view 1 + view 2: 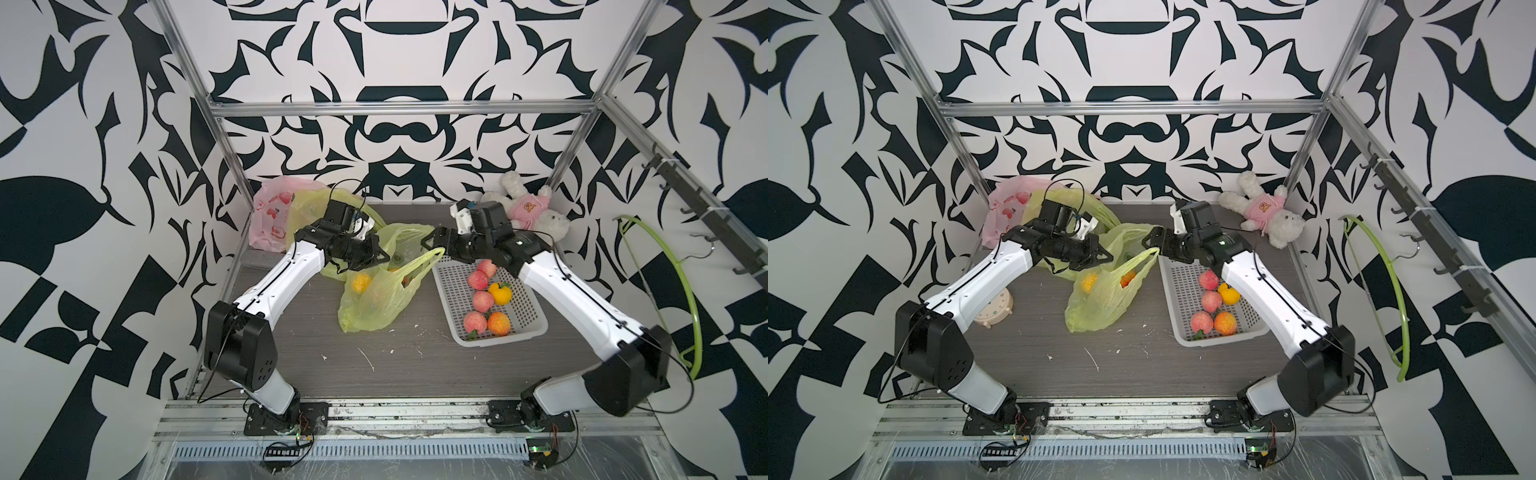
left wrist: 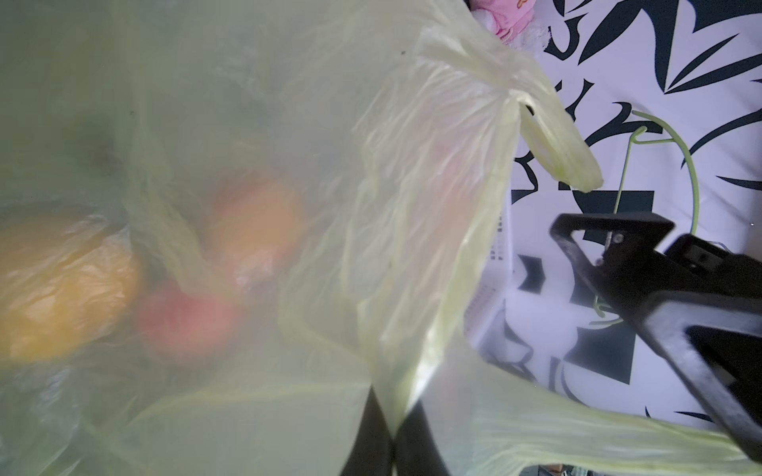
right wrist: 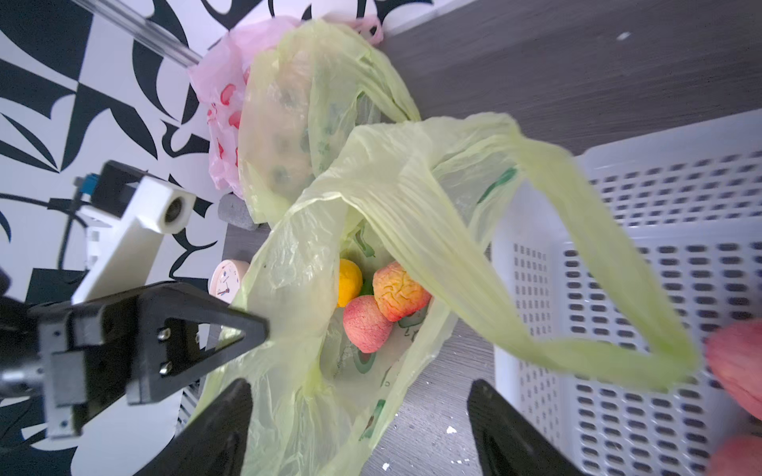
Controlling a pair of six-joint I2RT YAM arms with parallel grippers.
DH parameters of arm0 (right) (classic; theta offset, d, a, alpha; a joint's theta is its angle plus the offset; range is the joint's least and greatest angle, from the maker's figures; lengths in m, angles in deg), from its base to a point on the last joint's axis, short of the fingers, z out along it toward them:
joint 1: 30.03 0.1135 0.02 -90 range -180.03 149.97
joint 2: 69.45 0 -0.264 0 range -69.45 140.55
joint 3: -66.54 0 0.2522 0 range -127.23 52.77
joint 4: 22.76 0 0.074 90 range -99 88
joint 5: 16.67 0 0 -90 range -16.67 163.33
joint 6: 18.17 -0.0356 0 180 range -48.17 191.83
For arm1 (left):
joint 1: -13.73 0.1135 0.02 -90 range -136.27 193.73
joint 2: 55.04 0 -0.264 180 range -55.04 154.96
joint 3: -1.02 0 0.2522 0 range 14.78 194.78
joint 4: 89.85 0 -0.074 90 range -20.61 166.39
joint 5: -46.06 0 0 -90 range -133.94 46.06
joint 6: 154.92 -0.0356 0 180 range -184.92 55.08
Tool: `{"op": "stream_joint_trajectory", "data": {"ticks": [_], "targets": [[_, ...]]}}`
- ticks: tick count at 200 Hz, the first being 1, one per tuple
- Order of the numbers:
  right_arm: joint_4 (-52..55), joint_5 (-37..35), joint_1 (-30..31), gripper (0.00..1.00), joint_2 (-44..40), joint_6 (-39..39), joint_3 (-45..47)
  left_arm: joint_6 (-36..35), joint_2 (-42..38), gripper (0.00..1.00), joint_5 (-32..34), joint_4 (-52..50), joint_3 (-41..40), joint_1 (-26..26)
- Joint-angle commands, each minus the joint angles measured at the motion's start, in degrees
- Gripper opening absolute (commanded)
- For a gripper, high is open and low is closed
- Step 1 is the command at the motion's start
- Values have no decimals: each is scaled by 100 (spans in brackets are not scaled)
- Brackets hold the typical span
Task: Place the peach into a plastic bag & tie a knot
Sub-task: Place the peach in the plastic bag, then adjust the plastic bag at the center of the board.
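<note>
Peach (image 3: 367, 325) lies with another low inside the green bag (image 1: 374, 299), mid table (image 1: 395, 374). Left claw (image 1: 384, 255) pinches the bag rim. Right claw (image 1: 431, 245) gapes wide and holds nothing, just beside the loose handle loop (image 3: 598, 288) at the basket (image 1: 528, 328) edge. Risks: the loop flops clear of the claw, or thin film slips from the pinch and the mouth collapses. The peach is roundish with no clear long axis. The bag runs from its closed end nearer the robot to a mouth facing the claws.
</note>
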Motion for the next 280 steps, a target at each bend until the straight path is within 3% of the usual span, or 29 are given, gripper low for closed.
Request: {"op": "stream_joint_trajectory", "data": {"ticks": [1,56,102,143,195,244,265,273,280], "targets": [[309,-453,-60,82,-755,-110,292,10,-102,0,-91,105,6,4],[-377,-36,66,88,-1766,-816,961,45,-115,0,-65,111,-20,5],[-531,-320,602,90,-1505,-891,831,76,-114,0,-52,121,-39,4],[-604,-585,653,86,-1274,-895,714,81,-162,0,-50,120,-87,11],[-711,-620,652,64,-957,-942,442,98,-229,0,-39,128,-140,5],[-772,-459,727,27,-783,-910,141,107,-352,0,66,34,-105,5],[-697,-367,814,7,-660,-852,-171,74,-634,33,552,-210,-22,14],[-615,-338,853,0,-586,-818,-348,63,-794,40,810,-296,14,15],[-537,-306,898,0,-507,-790,-508,18,-947,41,992,-350,30,14]]}}
